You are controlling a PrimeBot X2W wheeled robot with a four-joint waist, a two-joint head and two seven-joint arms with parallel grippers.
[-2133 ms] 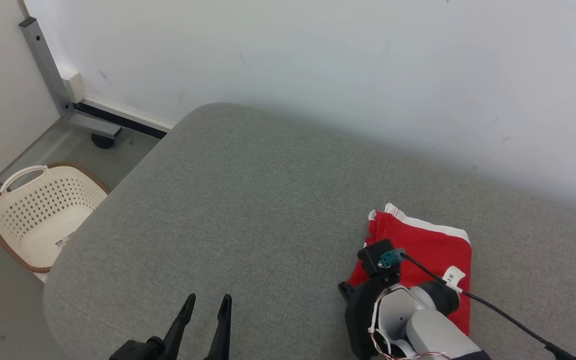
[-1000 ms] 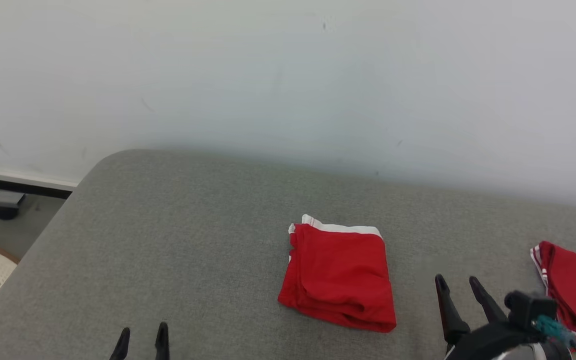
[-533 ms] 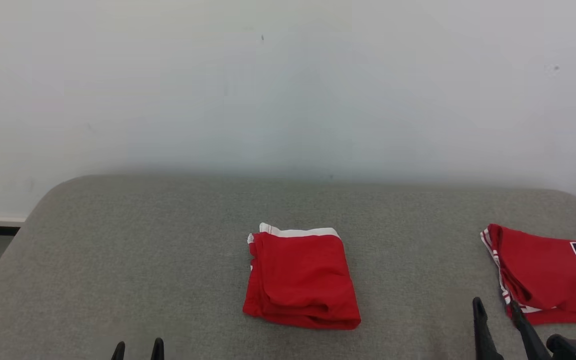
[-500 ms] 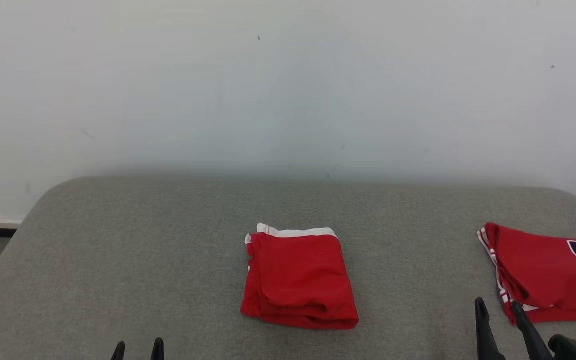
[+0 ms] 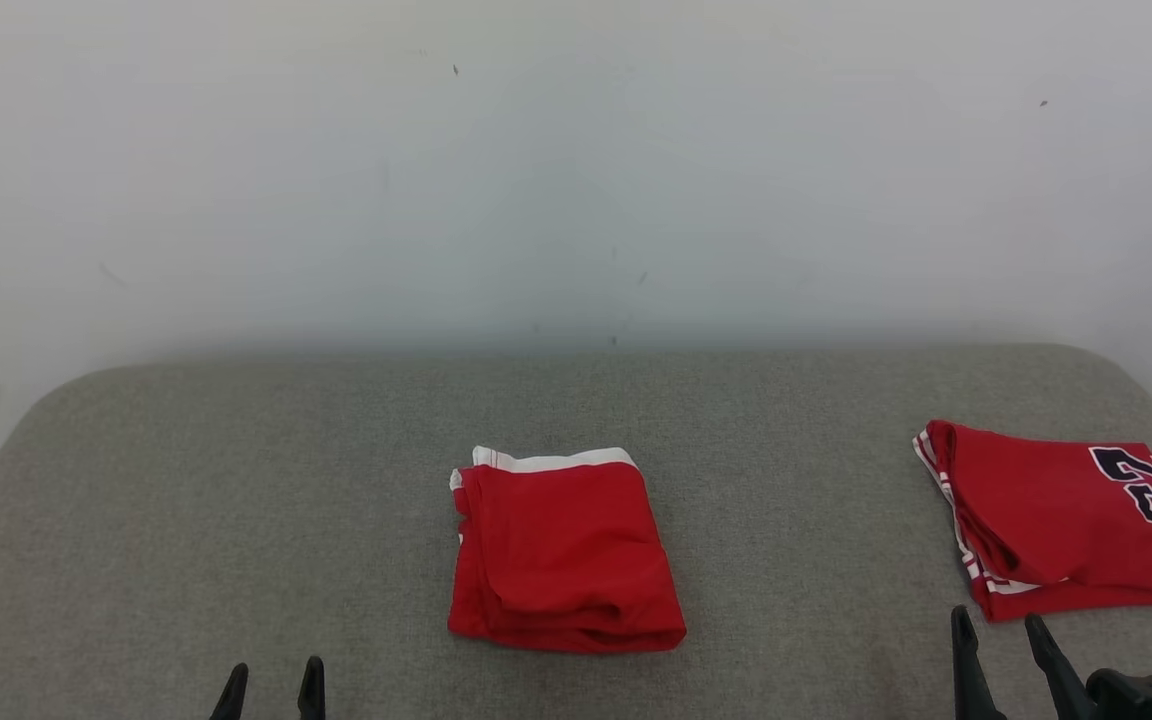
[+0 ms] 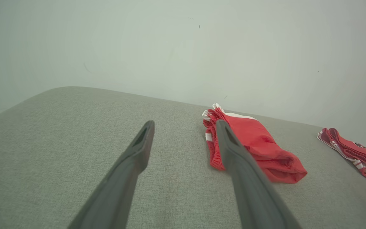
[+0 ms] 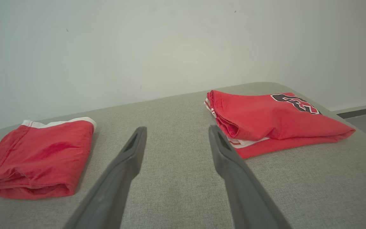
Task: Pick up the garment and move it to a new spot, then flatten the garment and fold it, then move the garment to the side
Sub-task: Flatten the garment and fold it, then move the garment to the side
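So the folded red garment (image 5: 564, 555) is sitting pretty much dead centre on the grey upholstered surface (image 5: 236, 480), flat, with nothing touching it. It's folded into a chunky near-square that's a bit longer front to back, so the long axis runs from the robot toward the white wall (image 5: 576, 170), leaning slightly to one side. The white band edge points at the wall, the rounded fold faces the robot, and the stacked layers show along its left side. No label or print on it that I can see.

Off to the right, well apart from it, there's a second red garment (image 5: 1056, 515) with white striped trim and big dark numerals outlined in white. The head view shows them whole but turned sideways and the right wrist view shows them at an angle, so I can't read them for sure.

Left gripper (image 5: 271, 685) is low at the near edge, fingers spread with nothing between them. Right gripper (image 5: 999, 620) is the same deal: fingers apart and empty, tips just in front of the second garment's near edge, can't tell whether they touch.
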